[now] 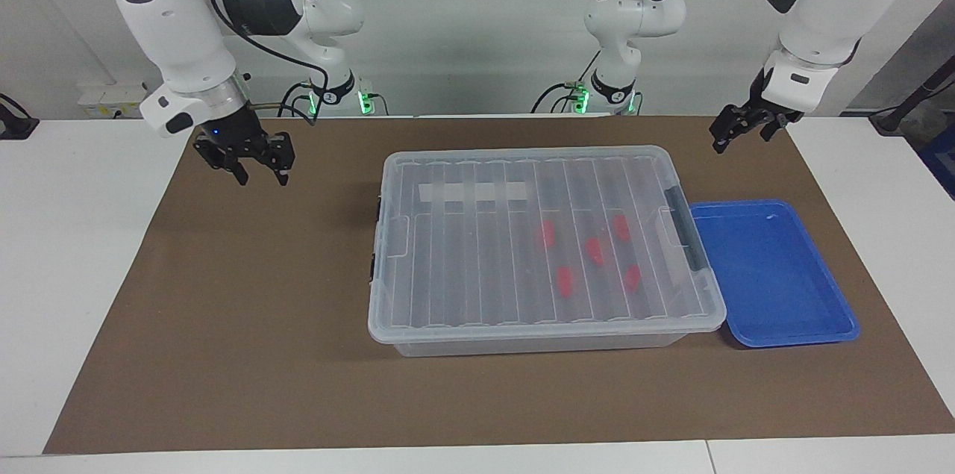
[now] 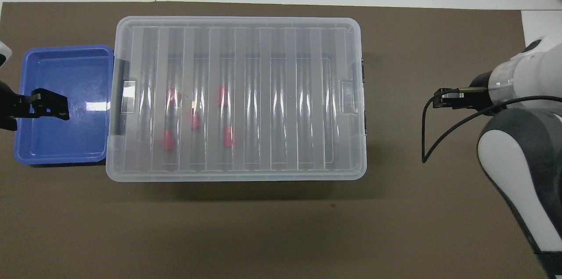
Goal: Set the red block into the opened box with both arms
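The box (image 1: 545, 250) sits mid-mat (image 1: 224, 325) with its ribbed clear lid (image 2: 237, 94) on. Five red blocks (image 1: 595, 251) lie inside, toward the left arm's end; through the lid they show only as blurred red patches, so their shapes and which way they face cannot be made out. In the overhead view the lid's glare breaks them up further, and one (image 2: 222, 92) is little more than a smear. A black handle (image 1: 683, 228) shows at the box's end beside the blue tray (image 1: 776, 276), which touches or nearly touches the box; the gap cannot be judged.

The right tool (image 1: 260, 164) hangs in the air over bare mat at the right arm's end, well apart from the box, its two fingers spread with nothing between them. In the overhead view that tool's black fingers stick out beside its wrist, and a black cable loop (image 2: 428, 138) shows.

The left tool (image 1: 735, 132) hangs above the mat at the left arm's end. In the facing view it is seen slantwise and its fingertips cannot be told apart. In the overhead view it (image 2: 48, 105) overlaps the tray and is cut off at the frame edge; it stands open and holds nothing.

The white tabletop (image 1: 74, 250) frames the mat.
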Motion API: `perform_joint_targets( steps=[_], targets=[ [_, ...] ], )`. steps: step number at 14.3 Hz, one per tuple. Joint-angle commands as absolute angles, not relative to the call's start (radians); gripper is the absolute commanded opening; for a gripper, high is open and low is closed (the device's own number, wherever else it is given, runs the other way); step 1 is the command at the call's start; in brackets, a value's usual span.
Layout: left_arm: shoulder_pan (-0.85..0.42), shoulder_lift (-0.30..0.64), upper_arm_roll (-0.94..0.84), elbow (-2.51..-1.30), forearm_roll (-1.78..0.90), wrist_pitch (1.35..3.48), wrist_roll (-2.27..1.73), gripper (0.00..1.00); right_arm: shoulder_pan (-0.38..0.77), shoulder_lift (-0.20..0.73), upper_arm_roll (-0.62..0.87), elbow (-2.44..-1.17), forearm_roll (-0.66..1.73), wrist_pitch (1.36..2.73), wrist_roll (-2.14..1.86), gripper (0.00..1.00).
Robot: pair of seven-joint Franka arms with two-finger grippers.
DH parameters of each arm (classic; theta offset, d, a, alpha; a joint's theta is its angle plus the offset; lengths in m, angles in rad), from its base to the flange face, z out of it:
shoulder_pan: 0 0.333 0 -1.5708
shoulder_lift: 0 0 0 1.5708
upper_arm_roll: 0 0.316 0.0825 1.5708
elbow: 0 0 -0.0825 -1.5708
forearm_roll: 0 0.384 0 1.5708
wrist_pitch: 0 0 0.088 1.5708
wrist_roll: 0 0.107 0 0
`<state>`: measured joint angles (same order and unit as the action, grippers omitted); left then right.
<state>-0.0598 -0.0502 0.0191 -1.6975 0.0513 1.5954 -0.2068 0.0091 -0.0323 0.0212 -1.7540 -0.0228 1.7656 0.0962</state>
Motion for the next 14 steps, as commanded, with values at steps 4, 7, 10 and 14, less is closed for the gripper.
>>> perform_joint_targets(
  steps=[4, 7, 10, 14],
  targets=[
    [-0.049, -0.078, 0.015, -1.724, 0.038, 1.598, -0.199, 1.0, 0.014, 0.008, 0.041, -1.543, -0.051, 1.6, 0.191, 1.0],
    [-0.049, -0.078, 0.015, -1.724, 0.038, 1.598, -0.199, 1.0, 0.008, 0.012, 0.041, -1.528, 0.013, 1.552, 0.212, 1.0],
    [-0.049, -0.078, 0.015, -1.724, 0.038, 1.598, -0.199, 1.0, 0.015, 0.0, 0.041, -1.545, 0.015, 1.539, 0.21, 1.0],
    [-0.049, -0.078, 0.015, -1.724, 0.038, 1.598, -0.199, 1.0, 0.011, -0.011, 0.041, -1.572, 0.005, 1.54, 0.201, 1.0]
  ],
)
